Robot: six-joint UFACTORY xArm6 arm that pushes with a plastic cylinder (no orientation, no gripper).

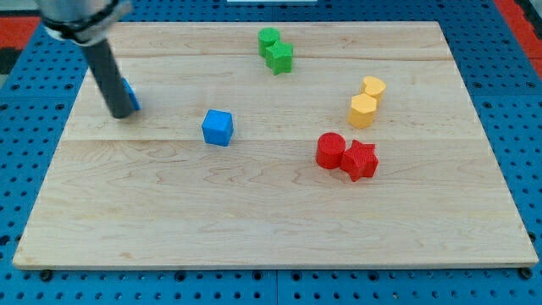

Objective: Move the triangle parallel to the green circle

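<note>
My tip (120, 114) rests on the wooden board at the view's left. It touches a blue block (131, 95), probably the triangle, which is mostly hidden behind the rod. The green circle (268, 38) sits near the view's top centre, with a green star (279, 57) touching it just below right. The blue block is far left of and a little lower than the green circle.
A blue cube (218, 127) lies right of my tip. A yellow heart (373, 86) and yellow hexagon (362, 110) sit at the right. A red circle (330, 150) and red star (360, 160) lie below them. The board's left edge (63, 135) is close to my tip.
</note>
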